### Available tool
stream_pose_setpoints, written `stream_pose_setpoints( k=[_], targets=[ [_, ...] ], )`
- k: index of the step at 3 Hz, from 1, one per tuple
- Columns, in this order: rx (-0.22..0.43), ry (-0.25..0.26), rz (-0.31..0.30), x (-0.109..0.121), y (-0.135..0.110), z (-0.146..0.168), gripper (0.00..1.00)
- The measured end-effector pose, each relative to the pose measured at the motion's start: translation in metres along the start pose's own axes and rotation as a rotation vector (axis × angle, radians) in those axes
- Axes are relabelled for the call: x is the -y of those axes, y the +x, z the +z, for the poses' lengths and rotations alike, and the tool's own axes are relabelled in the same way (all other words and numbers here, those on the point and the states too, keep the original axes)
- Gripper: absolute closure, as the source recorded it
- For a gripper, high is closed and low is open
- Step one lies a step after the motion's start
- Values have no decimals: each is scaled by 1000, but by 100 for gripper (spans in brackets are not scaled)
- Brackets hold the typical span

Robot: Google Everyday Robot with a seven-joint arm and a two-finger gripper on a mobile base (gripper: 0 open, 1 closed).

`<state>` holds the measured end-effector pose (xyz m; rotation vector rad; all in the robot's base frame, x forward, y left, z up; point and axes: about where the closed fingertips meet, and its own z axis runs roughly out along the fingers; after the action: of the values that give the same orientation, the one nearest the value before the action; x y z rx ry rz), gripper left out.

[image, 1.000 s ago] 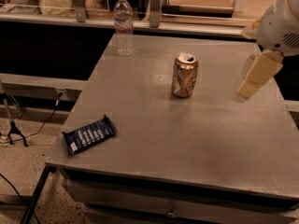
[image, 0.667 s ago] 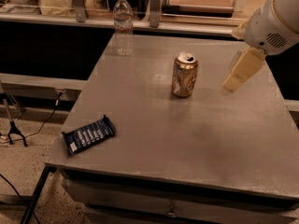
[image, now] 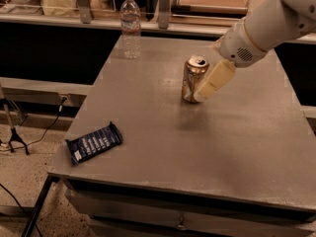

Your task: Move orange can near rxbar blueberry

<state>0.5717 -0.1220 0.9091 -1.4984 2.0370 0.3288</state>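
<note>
Moved since earlier: the hand (image: 206,87) has swung in from the right side of the desk (image: 237,147) and now sits right against the orange can (image: 191,75); the can, bar and bottle have stayed put.
Hand: low beside the can, on the side away from the bar, its pale tip overlapping the can's lower wall. It is spread, not yet pinching the can.
Arm: the white arm (image: 269,26) slopes down to the can from the upper right.
Orange can: upright on the desk, silver top showing, not lifted.
Rxbar blueberry (image: 94,142): flat on the desk, well apart from the can, toward the front edge on the side opposite the hand.
Water bottle (image: 130,26): upright behind the can, near the back edge, well apart from it.
Handling: the can is probably light and thin-walled, stiff enough for a moderate squeeze yet easy to dent. Its smooth metal may slip, and it could tip if nudged near the top.
Where to hold: across the middle of the round wall, below the rim, squarely on both sides.
Step in hand: closing in for the grasp, as I judge it; the carry toward the bar is not yet done.
</note>
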Motion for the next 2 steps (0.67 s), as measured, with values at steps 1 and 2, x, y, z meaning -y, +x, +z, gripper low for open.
stream_pose_setpoints(
  k=[1, 2],
  targets=[
    [9, -6, 0, 1, -2, 7, 0],
    [9, -8, -1, 0, -3, 8, 15]
  ],
)
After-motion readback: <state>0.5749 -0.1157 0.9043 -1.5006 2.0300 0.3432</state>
